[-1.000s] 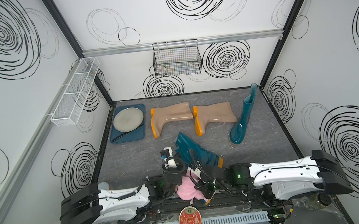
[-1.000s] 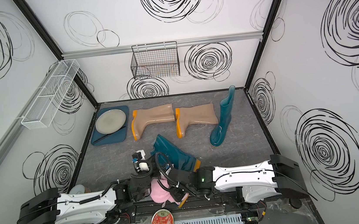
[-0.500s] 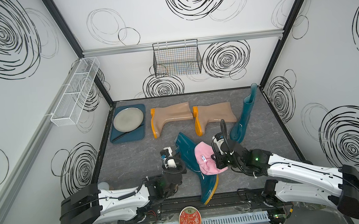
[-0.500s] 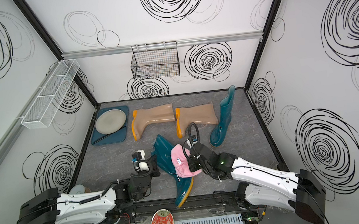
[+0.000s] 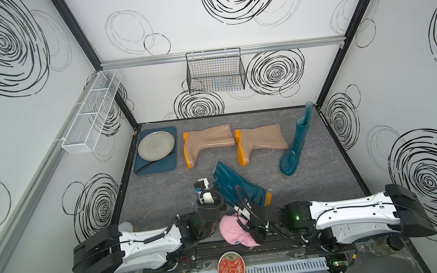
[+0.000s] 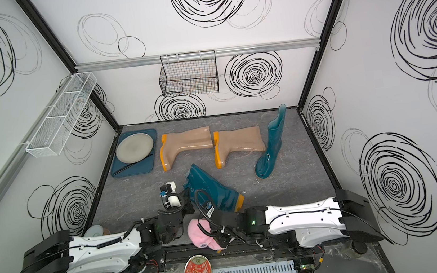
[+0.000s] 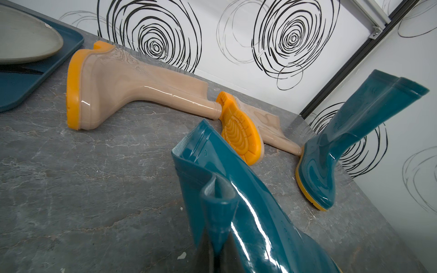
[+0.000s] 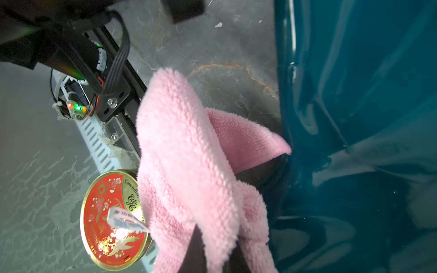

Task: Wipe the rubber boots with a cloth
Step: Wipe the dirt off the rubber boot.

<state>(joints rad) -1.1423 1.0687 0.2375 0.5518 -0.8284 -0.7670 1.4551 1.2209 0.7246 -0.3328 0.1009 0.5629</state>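
Two beige rubber boots lie on their sides at the back. One teal boot stands upright at the back right. A second teal boot lies in the middle, its foot toward the front. My left gripper is shut on a pinched fold of this boot's shaft rim. The pink cloth hangs bunched at the front edge, just in front of that boot's shaft, with my right gripper shut on it. In the right wrist view the cloth hangs next to the teal boot.
A blue tray with a grey plate and a dark utensil sits at the back left. A round red tin lies on the front rail. A wire basket hangs on the back wall, a white mesh shelf on the left wall.
Half a second ago my right gripper held the cloth out on the lying teal boot; it has drawn back to the front edge with the cloth. The boot's foot has stayed about where it was.
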